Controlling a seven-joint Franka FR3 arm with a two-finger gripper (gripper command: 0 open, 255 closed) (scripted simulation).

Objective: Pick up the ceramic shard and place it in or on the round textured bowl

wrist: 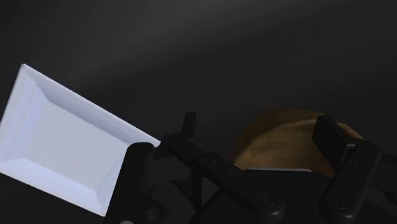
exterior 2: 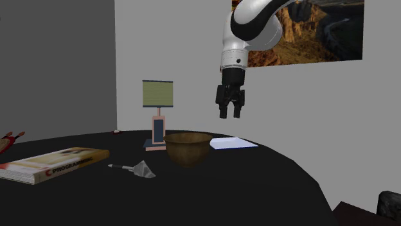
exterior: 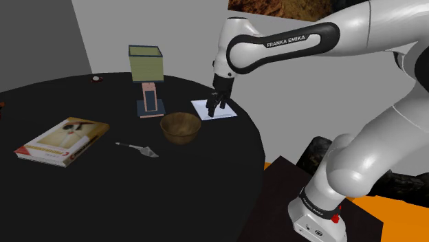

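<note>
Currently, past the book (exterior: 63, 141), the grey ceramic shard (exterior: 146, 150) lies toward the desk's (exterior: 103, 199) front edge beside the bowl (exterior: 181, 128); I'd judge it light, brittle, sharp, best pinched across its thick end, my fingers (wrist: 331, 135) apart above the tray (exterior: 214, 110).

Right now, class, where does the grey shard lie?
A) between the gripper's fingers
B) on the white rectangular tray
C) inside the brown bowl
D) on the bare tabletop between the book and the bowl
D: the grey shard lies on the black tabletop, between the book and the brown bowl, touching neither. The gripper hangs open in the air, holding nothing.
</note>
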